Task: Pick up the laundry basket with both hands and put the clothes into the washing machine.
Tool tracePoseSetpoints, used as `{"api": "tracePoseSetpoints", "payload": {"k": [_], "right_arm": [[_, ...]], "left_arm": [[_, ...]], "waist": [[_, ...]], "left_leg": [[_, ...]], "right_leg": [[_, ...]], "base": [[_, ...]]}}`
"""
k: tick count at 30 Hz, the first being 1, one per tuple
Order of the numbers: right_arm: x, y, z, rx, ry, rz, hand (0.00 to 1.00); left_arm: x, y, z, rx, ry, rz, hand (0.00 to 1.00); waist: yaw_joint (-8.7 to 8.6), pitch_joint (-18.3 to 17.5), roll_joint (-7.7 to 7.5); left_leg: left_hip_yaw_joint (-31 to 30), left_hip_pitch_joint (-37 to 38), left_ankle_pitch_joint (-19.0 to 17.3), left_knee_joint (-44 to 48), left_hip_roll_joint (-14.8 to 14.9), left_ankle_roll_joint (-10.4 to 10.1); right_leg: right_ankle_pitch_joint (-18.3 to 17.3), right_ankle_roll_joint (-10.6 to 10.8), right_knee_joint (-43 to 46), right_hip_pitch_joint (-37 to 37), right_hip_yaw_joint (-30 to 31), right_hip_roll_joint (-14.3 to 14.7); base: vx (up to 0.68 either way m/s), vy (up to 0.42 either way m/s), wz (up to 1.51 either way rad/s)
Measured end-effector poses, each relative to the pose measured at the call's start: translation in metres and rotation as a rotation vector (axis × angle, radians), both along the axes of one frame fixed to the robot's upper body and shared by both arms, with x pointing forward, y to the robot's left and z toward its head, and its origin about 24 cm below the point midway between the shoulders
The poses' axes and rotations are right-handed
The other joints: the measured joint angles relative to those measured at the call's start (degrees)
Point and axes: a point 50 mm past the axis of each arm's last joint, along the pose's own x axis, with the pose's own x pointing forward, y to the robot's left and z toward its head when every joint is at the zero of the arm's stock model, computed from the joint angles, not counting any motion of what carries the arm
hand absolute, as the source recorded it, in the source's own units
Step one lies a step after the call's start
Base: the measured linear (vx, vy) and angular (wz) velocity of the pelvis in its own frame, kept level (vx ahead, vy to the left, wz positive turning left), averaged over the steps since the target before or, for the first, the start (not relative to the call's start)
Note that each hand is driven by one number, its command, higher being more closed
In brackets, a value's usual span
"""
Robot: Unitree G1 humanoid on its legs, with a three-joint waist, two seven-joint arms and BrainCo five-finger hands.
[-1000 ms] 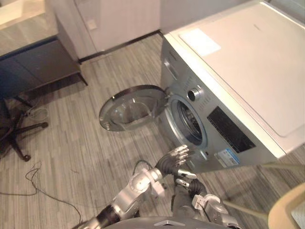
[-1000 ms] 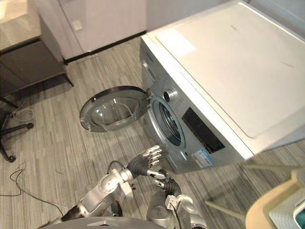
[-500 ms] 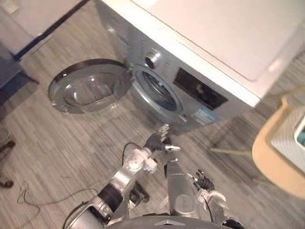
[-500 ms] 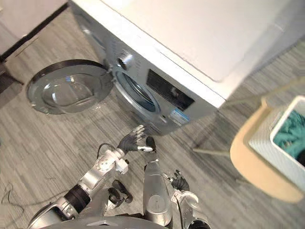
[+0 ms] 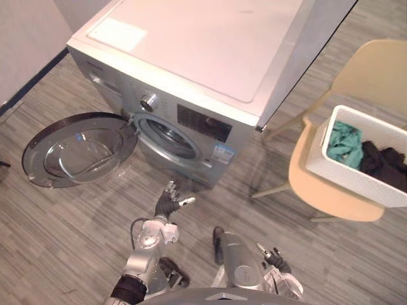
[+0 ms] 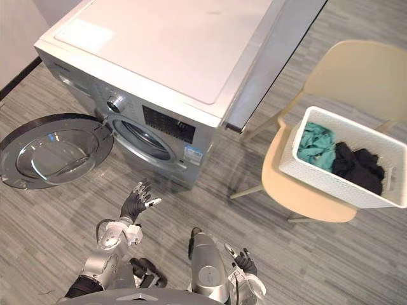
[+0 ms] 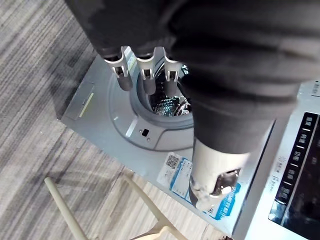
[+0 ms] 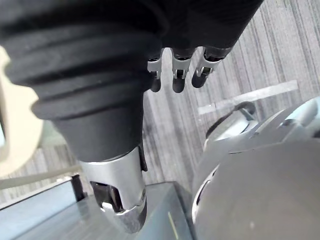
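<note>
The laundry basket [image 6: 321, 183] sits on the seat of a pale chair [image 6: 304, 198], well apart from both hands, with teal and black clothes [image 6: 315, 145] inside it; it looks untouched, so no lift has begun; the washing machine [image 6: 165, 57] stands beside the chair, its round door [image 6: 51, 149] swung wide and the drum [image 6: 141, 135] ready; the left hand [image 6: 137, 203] hovers before the machine, fingers straight, empty; the right hand [image 6: 241, 259] hangs low, fingers loose, holding nothing; the grasp, carry and loading are all left
</note>
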Motion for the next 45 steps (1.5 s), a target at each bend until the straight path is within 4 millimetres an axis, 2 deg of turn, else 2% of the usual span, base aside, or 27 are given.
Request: {"api": "tracePoseSetpoints", "payload": {"k": [3, 6, 8, 10, 11, 13, 15, 16, 17, 18, 19, 20, 22, 24, 26, 27, 28, 30, 33, 34, 36, 37, 38, 39, 41, 43, 45], "right_arm": [[0.001, 0.004, 0.000, 0.007, -0.003, 0.008, 0.00], [-0.003, 0.005, 0.001, 0.005, -0.014, 0.012, 0.00], [-0.011, 0.006, 0.000, 0.017, -0.012, -0.004, 0.00], [-0.018, 0.001, 0.002, 0.021, -0.023, -0.033, 0.00], [-0.020, 0.000, 0.003, 0.023, -0.029, -0.044, 0.00], [-0.020, -0.001, 0.007, 0.025, -0.055, -0.056, 0.00], [-0.012, 0.006, 0.017, 0.032, -0.123, -0.048, 0.00], [-0.010, 0.009, 0.023, 0.036, -0.161, -0.055, 0.00], [-0.010, 0.009, 0.032, 0.029, -0.213, -0.074, 0.00], [-0.007, 0.008, 0.036, 0.035, -0.233, -0.086, 0.00], [-0.006, 0.007, 0.041, 0.041, -0.263, -0.104, 0.00], [-0.004, 0.006, 0.043, 0.039, -0.276, -0.107, 0.00], [0.006, 0.003, 0.054, 0.003, -0.331, -0.102, 0.00], [0.013, -0.001, 0.063, -0.036, -0.372, -0.096, 0.00], [0.018, -0.011, 0.073, -0.069, -0.419, -0.135, 0.00], [0.021, -0.017, 0.079, -0.091, -0.451, -0.155, 0.00], [0.029, -0.022, 0.088, -0.110, -0.492, -0.158, 0.00], [0.041, -0.028, 0.106, -0.177, -0.556, -0.118, 0.00], [0.049, -0.029, 0.120, -0.247, -0.604, -0.061, 0.00], [0.051, -0.025, 0.123, -0.267, -0.609, -0.026, 0.00], [0.050, -0.012, 0.121, -0.257, -0.602, 0.024, 0.00], [0.046, -0.009, 0.123, -0.255, -0.601, 0.031, 0.00], [0.044, -0.011, 0.129, -0.292, -0.613, 0.043, 0.00], [0.044, -0.011, 0.134, -0.301, -0.631, 0.044, 0.00], [0.048, -0.017, 0.148, -0.343, -0.687, 0.050, 0.00], [0.057, -0.017, 0.157, -0.389, -0.719, 0.090, 0.00], [0.066, -0.010, 0.160, -0.410, -0.727, 0.122, 0.00]], "left_arm": [[-0.004, 0.004, -0.003, 0.022, 0.015, 0.028, 0.00], [-0.008, 0.003, -0.006, 0.024, 0.030, 0.020, 0.00], [-0.017, 0.002, -0.012, 0.018, 0.058, 0.017, 0.00], [-0.027, -0.008, -0.017, 0.013, 0.084, -0.027, 0.00], [-0.030, -0.013, -0.018, 0.011, 0.090, -0.050, 0.00], [-0.031, -0.020, -0.018, 0.006, 0.088, -0.081, 0.00], [-0.026, -0.017, -0.016, 0.031, 0.069, -0.113, 0.00], [-0.026, -0.016, -0.015, 0.037, 0.066, -0.119, 0.00], [-0.027, -0.018, -0.015, 0.041, 0.065, -0.137, 0.00], [-0.027, -0.020, -0.015, 0.051, 0.060, -0.152, 0.00], [-0.026, -0.021, -0.012, 0.068, 0.040, -0.168, 0.00], [-0.025, -0.022, -0.009, 0.070, 0.029, -0.171, 0.00], [-0.022, -0.021, -0.006, 0.070, 0.009, -0.170, 0.00], [-0.021, -0.018, -0.006, 0.082, 0.008, -0.176, 0.00], [-0.021, -0.016, -0.006, 0.089, 0.008, -0.185, 0.00], [-0.022, -0.012, -0.008, 0.097, 0.014, -0.184, 0.00], [-0.021, -0.007, -0.011, 0.105, 0.032, -0.166, 0.00], [-0.023, -0.007, -0.014, 0.086, 0.048, -0.143, 0.00], [-0.021, -0.011, -0.012, 0.050, 0.042, -0.121, 0.00], [-0.021, -0.006, -0.012, 0.048, 0.046, -0.097, 0.00], [-0.026, 0.003, -0.017, 0.056, 0.071, -0.065, 0.00], [-0.032, 0.007, -0.021, 0.067, 0.091, -0.063, 0.00], [-0.038, 0.008, -0.023, 0.062, 0.105, -0.061, 0.00], [-0.040, 0.008, -0.023, 0.060, 0.107, -0.062, 0.00], [-0.041, -0.003, -0.019, 0.023, 0.091, -0.076, 0.00], [-0.042, -0.006, -0.015, 0.002, 0.078, -0.075, 0.00], [-0.042, -0.003, -0.016, 0.015, 0.079, -0.074, 0.00]], "waist": [[0.60, -1.90, -0.35], [1.49, -2.57, -0.34], [1.41, -3.43, 0.39], [1.32, -4.01, 0.81], [1.20, -4.60, 1.78], [0.35, -4.86, 1.93], [0.12, -5.05, -0.51], [0.04, -4.87, -1.32], [-0.15, -4.55, -1.44], [0.13, -4.42, -1.29], [0.06, -4.51, -1.16], [-0.05, -4.53, -1.17], [0.14, -5.14, -0.92], [-0.17, -6.32, -0.94], [0.12, -6.42, -1.08], [0.49, -6.70, -1.62], [1.10, -6.53, -0.78], [1.97, -6.99, 1.34], [2.66, -7.69, 2.41], [2.62, -7.70, 2.45], [2.98, -7.74, 1.40], [3.25, -7.73, 1.34], [3.29, -7.73, 1.45], [3.21, -7.91, 1.66], [2.91, -7.94, 1.99], [3.96, -7.74, 2.31], [5.79, -7.66, 2.24]], "left_leg": [[-0.81, 0.74, 2.17, -3.18, 0.68, -2.89], [-2.86, -0.27, 6.47, -2.33, 0.97, -1.48], [-5.94, -0.46, 5.05, -0.10, 0.07, -1.77], [-13.20, 0.67, 1.08, -0.21, -5.98, -4.21], [-16.20, 2.04, -0.38, -3.45, -8.89, -4.05], [-20.15, 5.35, -2.45, -13.86, -12.24, -0.80], [-17.75, 5.96, -2.00, -17.11, -13.81, 0.36], [-15.83, 5.17, -2.33, -15.00, -13.42, 0.52], [-12.60, 4.44, -3.39, -11.98, -11.69, 1.69], [-11.00, 4.65, -3.49, -11.53, -11.15, 1.88], [-8.66, 5.03, -3.49, -10.73, -10.09, 2.02], [-7.54, 5.42, -3.45, -10.61, -9.62, 1.99], [-3.21, 6.60, -3.01, -10.31, -7.73, 1.28], [-2.48, 5.48, -2.74, -9.54, -5.67, 0.79], [-2.19, 4.15, -2.43, -6.94, -2.90, 0.08], [-2.03, 3.44, -2.66, -3.68, -0.50, -1.74], [-2.37, 3.30, -2.65, -0.89, 2.26, -2.52], [-2.75, 5.10, -1.15, -1.00, 5.54, -3.52], [-0.96, 9.01, 0.63, -1.85, 8.16, -5.22], [-0.97, 9.11, 1.67, 0.56, 10.33, -4.02], [-0.54, 7.85, 5.86, 7.16, 14.61, 5.58], [0.37, 6.98, 10.62, 11.81, 18.37, 14.27], [1.07, 6.18, 14.07, 15.19, 21.33, 18.39], [0.86, 5.47, 13.96, 17.23, 21.89, 17.65], [-2.15, 1.71, 10.77, 22.24, 17.67, 14.02], [-7.72, -3.10, 2.54, 20.31, 7.20, 7.47], [-7.83, -4.16, -1.33, 13.36, 1.35, 4.07]], "right_leg": [[1.33, -1.67, -2.17, 0.78, -1.03, 1.92], [2.71, -3.81, -4.50, 2.34, -2.08, 2.30], [4.05, -4.93, -6.73, 3.13, -3.30, 2.45], [6.29, -4.82, -9.07, 3.27, -2.73, 2.98], [7.63, -4.53, -10.57, 3.15, -1.87, 3.63], [9.74, -3.79, -12.83, 2.22, -0.76, 5.52], [11.89, -2.69, -11.88, -0.53, 2.07, 5.48], [13.00, -1.87, -11.52, -1.36, 3.37, 5.74], [12.83, 1.47, -10.74, -2.19, 4.72, 6.36], [11.80, 1.81, -8.34, -2.96, 3.86, 6.15], [8.77, -0.59, -0.85, -4.52, -0.25, 4.19], [7.33, -1.11, 2.55, -4.69, -2.43, 2.60], [2.08, -1.96, 11.31, -3.31, -6.31, -4.47], [0.01, -0.92, 11.72, -1.58, -4.29, -8.36], [1.03, 0.03, 6.34, 1.71, -1.16, -11.72], [2.78, 1.92, 0.84, 3.87, 0.22, -13.11], [1.99, 4.87, -0.91, 5.18, -0.23, -10.14], [1.92, 4.71, 0.05, 4.71, -1.74, -7.15], [-0.50, 4.13, 0.15, 5.83, -2.77, -4.24], [-1.85, 3.00, 0.46, 5.94, -2.78, -2.69], [-2.65, 1.78, -0.44, 7.78, -3.19, -1.03], [-2.21, 0.87, -3.12, 10.42, -3.73, 0.60], [-1.88, 0.14, -6.04, 13.12, -4.24, 1.87], [-1.55, -0.53, -6.87, 13.90, -4.29, 2.18], [-0.87, -1.86, -7.94, 14.82, -3.38, 2.18], [-0.68, -2.42, -8.95, 15.55, -2.54, 1.97], [-0.68, -2.43, -9.30, 16.48, -2.29, 1.46]], "base": [[-0.08, -0.174, 0.08], [-0.11, -0.157, 0.11], [-0.15, -0.110, 0.14], [-0.13, -0.027, -0.09], [-0.09, 0.032, -0.25], [-0.18, 0.072, -0.35], [-0.22, 0.032, -0.67], [-0.33, -0.031, -1.10], [-0.35, -0.046, -1.07], [-0.33, -0.047, -1.18], [-0.19, -0.046, -0.83], [-0.16, -0.051, -1.01], [-0.08, -0.083, -1.05], [0.00, -0.203, -0.64], [0.03, -0.321, -0.42], [0.04, -0.433, -0.64], [0.05, -0.434, -0.82], [0.03, -0.439, -0.92], [0.00, -0.269, -0.56], [-0.06, -0.254, -0.47], [-0.04, -0.287, -0.43], [0.03, -0.311, -0.31], [0.06, -0.293, -0.24], [0.07, -0.177, -0.06], [0.05, -0.071, 0.07], [0.08, -0.024, 0.01], [0.13, 0.058, -0.20]]}}
